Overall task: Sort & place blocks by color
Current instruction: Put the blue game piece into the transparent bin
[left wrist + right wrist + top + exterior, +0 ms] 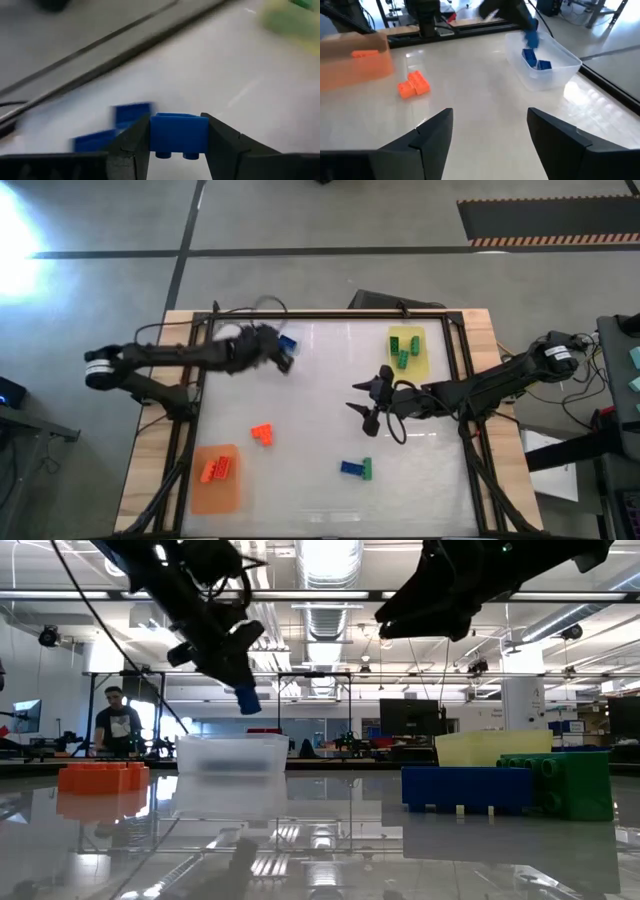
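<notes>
Left tool (240, 675) grips a blue block (247, 699); clear tray (232, 755) below.

free: bare tabletop (320, 395) right of the loose orange blocks (263, 434) | in the way: blue-green block pair (356, 469) below-right of them

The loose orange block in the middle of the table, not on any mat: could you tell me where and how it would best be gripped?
Probably from straight above, closing across the narrow sides of the orange block. It lies flat with bare table around it, so nothing blocks a descent. The right gripper, open and empty, hangs nearest.
</notes>
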Controlling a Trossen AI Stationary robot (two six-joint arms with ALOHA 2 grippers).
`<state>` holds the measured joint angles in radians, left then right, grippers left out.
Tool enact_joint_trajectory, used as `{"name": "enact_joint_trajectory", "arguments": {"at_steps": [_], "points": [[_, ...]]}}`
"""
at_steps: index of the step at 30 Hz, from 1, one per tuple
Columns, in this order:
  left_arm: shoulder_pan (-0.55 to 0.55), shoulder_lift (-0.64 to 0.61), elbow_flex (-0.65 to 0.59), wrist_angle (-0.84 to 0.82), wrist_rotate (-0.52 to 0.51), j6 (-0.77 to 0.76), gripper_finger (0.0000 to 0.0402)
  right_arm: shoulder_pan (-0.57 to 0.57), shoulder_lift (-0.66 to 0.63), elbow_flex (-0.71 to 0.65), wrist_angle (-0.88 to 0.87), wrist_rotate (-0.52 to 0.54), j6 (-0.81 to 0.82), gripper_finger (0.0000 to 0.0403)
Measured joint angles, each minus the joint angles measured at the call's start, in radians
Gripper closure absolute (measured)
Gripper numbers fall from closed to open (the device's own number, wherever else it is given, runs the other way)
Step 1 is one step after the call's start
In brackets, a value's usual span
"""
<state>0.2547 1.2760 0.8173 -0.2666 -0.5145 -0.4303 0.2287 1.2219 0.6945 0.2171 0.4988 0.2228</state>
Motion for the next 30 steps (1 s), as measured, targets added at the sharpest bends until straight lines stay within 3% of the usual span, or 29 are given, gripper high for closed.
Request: {"name": "enact_joint_trajectory", "arguments": {"at_steps": [5,9,19,30], "points": [[0.239,0.010,-0.002,-0.060,0.077,0.003,0.0274,0.000,0.008,-0.001,-0.003,0.000,0.003,0.0161],[0.338,0.065,-0.010,-0.056,0.150,0.017,0.0274,0.000,0.018,-0.001,-0.002,0.000,0.006,0.0158],[0.365,0.131,-0.010,-0.047,0.139,0.028,0.0216,0.000,0.023,-0.001,0.000,0.000,0.006,0.0154],[0.326,0.080,-0.009,-0.059,0.147,0.039,0.0208,0.014,0.023,-0.001,-0.004,-0.053,0.052,0.0154]]}}
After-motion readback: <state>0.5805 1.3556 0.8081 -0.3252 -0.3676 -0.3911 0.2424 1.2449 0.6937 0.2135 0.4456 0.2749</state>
